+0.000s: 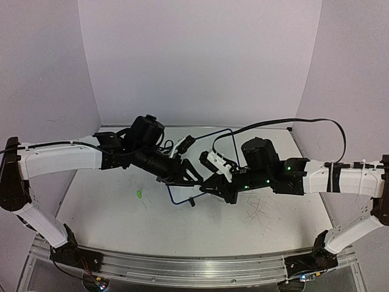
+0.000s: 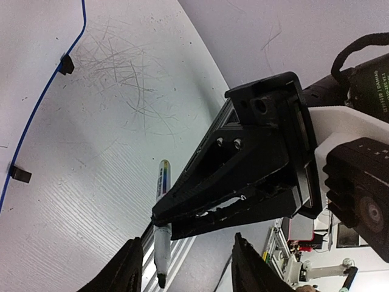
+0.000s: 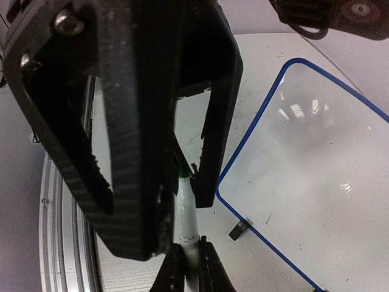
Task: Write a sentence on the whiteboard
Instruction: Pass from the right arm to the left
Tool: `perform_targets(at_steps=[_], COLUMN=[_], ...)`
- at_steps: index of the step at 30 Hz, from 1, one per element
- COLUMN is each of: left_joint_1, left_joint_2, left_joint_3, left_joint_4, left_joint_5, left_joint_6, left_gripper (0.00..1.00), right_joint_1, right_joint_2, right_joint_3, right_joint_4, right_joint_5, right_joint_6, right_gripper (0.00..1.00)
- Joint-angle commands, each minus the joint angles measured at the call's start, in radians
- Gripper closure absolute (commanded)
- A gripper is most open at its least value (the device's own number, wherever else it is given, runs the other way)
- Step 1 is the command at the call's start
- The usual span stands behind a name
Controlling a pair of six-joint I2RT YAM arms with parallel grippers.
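The whiteboard [image 1: 209,141] lies flat at the table's middle, its thin blue frame partly under both arms. It also shows in the right wrist view [image 3: 316,170] and the left wrist view [image 2: 30,61]. No sentence shows on the parts I can see. My right gripper [image 3: 191,267] is shut on a white marker [image 3: 187,219] whose green tip points away from it, beside the board's edge. My left gripper [image 2: 185,274] is open, its fingers [image 3: 134,121] on either side of the marker's tip. The two grippers meet at the board's near edge, left [image 1: 193,177] and right [image 1: 208,185].
A small green object [image 1: 139,194] lies on the table left of the board. Old pen scribbles mark the table [image 1: 261,213] to the right. A black cable [image 1: 316,121] loops over the right arm. Grey walls close in the back and sides.
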Motion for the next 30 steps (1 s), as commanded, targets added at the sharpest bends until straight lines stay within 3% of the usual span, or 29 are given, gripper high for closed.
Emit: perform_targets(at_steps=[1, 7, 16, 21, 22, 27, 30], left_joint_1=[0.001, 0.001, 0.001, 0.001, 0.001, 0.001, 0.001], left_joint_2=[0.019, 0.027, 0.021, 0.008, 0.005, -0.014, -0.038], left_joint_3=[0.040, 0.041, 0.046, 0.051, 0.052, 0.049, 0.048], left_joint_4=[0.039, 0.038, 0.039, 0.038, 0.038, 0.034, 0.030], left_joint_5=[0.009, -0.003, -0.014, -0.022, -0.027, -0.072, -0.118], left_joint_6=[-0.009, -0.017, -0.021, -0.020, -0.020, -0.019, -0.010], left_gripper=[0.55, 0.68, 1.00, 1.00, 1.00, 1.00, 1.00], right_joint_1=[0.012, 0.015, 0.016, 0.016, 0.015, 0.016, 0.015], right_joint_2=[-0.020, -0.020, -0.019, -0.027, -0.029, -0.037, -0.053], right_joint_3=[0.032, 0.030, 0.029, 0.032, 0.032, 0.032, 0.019], right_joint_4=[0.013, 0.013, 0.013, 0.021, 0.026, 0.031, 0.033], right_joint_5=[0.003, 0.016, 0.070, 0.106, 0.113, 0.159, 0.233], right_joint_6=[-0.011, -0.013, 0.008, 0.037, 0.044, 0.079, 0.124], right_gripper=[1.00, 1.00, 1.00, 0.98, 0.93, 0.42, 0.19])
